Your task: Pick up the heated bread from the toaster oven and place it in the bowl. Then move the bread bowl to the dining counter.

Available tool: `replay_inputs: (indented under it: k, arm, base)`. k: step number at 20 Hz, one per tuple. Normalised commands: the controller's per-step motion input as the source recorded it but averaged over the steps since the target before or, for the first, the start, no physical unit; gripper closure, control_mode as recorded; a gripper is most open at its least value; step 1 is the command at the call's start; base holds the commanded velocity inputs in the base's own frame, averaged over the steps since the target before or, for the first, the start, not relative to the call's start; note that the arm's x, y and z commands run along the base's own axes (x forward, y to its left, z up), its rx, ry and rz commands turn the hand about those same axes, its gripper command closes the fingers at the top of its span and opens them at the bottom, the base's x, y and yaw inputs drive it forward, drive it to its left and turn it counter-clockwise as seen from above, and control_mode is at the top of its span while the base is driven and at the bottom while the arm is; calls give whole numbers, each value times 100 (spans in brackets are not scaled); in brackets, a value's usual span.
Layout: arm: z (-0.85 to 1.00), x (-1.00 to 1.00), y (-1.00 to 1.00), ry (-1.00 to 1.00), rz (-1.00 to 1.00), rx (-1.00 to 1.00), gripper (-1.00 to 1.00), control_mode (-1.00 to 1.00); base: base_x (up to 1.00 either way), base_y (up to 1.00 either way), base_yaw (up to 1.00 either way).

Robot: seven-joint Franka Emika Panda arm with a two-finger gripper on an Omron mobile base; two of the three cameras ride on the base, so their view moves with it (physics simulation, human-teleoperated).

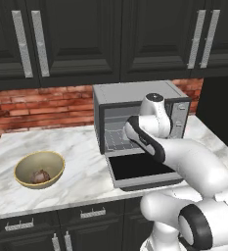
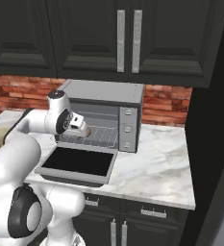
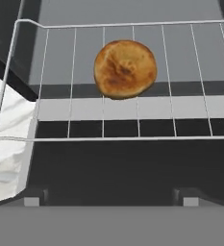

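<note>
The heated bread (image 3: 125, 68), a round golden-orange bun, lies on the wire rack (image 3: 56, 117) inside the toaster oven (image 1: 135, 93). The oven's dark-glass door (image 1: 140, 169) hangs down, open. My gripper (image 3: 111, 201) is open and empty, held in front of the rack and short of the bun, with its fingertips over the lowered door. From the right base view, my hand (image 2: 77, 126) is at the mouth of the oven (image 2: 106, 92). The tan bowl (image 1: 52, 158) stands on the worktop left of the oven, with a dark brown lumpy piece (image 1: 39, 176) in it. The dining counter is out of view.
The oven sits on a marble worktop (image 1: 81, 147) against a brick wall (image 1: 42, 105), under dark upper cabinets (image 1: 76, 39). The oven's knobs (image 2: 128, 129) are on its right side. To the oven's right the worktop (image 2: 161, 163) runs up to a dark tall panel.
</note>
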Motion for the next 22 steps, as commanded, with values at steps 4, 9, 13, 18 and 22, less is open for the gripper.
replay_inputs:
  k: [4,9,13,18,22]
  arm:
    - [-8,72,0,-6,-8,0,-100,-100]
    - [-29,46,0,0,-8,0,-100,-100]
    - [-24,36,0,-4,-11,1,-100,-100]
    - [-23,15,0,-5,-9,4,-100,-100]
    - [-19,7,-1,-8,-7,3,-100,-100]
  base:
    - [0,0,0]
    - [0,0,0]
    - [0,0,0]
    - [0,0,0]
    - [0,0,0]
